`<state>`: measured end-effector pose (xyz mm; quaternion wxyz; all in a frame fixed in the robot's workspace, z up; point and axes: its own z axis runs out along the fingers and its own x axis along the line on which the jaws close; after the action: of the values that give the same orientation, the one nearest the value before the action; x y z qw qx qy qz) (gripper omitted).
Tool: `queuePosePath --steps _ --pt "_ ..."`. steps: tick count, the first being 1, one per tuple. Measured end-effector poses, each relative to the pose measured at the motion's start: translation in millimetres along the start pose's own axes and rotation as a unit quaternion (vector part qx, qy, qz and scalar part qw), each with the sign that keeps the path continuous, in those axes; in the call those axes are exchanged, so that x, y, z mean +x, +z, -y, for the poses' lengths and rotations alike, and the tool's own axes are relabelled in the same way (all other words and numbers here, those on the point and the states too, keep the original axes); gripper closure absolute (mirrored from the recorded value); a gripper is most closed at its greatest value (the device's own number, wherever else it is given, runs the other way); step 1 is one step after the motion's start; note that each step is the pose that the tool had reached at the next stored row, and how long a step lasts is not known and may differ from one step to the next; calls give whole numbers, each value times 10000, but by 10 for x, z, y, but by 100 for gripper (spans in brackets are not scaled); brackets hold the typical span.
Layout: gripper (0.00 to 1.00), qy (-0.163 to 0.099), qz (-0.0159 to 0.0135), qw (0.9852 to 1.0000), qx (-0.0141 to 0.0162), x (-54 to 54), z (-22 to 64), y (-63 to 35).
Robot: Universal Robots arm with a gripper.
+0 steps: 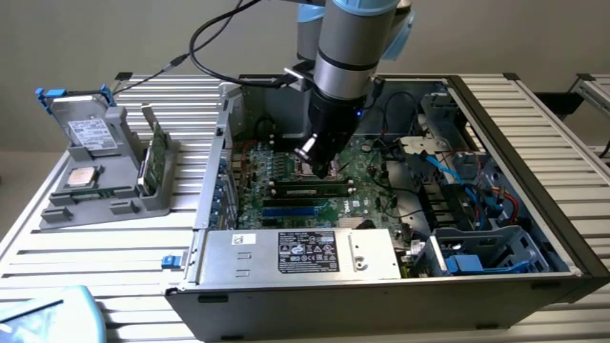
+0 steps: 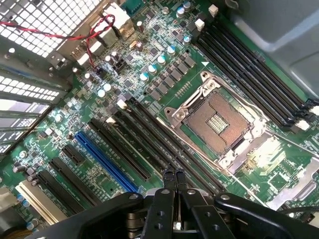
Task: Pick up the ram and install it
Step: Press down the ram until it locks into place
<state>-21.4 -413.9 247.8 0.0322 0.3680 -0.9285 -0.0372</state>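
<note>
The ram (image 1: 310,190), a narrow green stick with black chips, lies along a slot of the motherboard (image 1: 372,171) inside the open computer case. My gripper (image 1: 321,168) hangs just above and behind it, pointing down; I cannot tell whether it touches the stick. In the wrist view the gripper (image 2: 174,175) is shut, fingers pressed together with nothing between them, over the long black slots (image 2: 149,139) beside the empty processor socket (image 2: 217,122). The ram is the thin stick there running up and left from the fingertips.
A grey holder (image 1: 96,193) at the exterior view's left carries a hard drive (image 1: 91,132), a square silver chip (image 1: 84,176) and an upright green card (image 1: 153,153). The power supply (image 1: 305,254), cables (image 1: 458,179) and case walls (image 1: 533,207) ring the motherboard.
</note>
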Motion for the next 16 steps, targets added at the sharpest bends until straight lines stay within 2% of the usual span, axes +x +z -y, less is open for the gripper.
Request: queuePosePath --steps 16 --pt "89 504 19 9987 13 6 -5 0"
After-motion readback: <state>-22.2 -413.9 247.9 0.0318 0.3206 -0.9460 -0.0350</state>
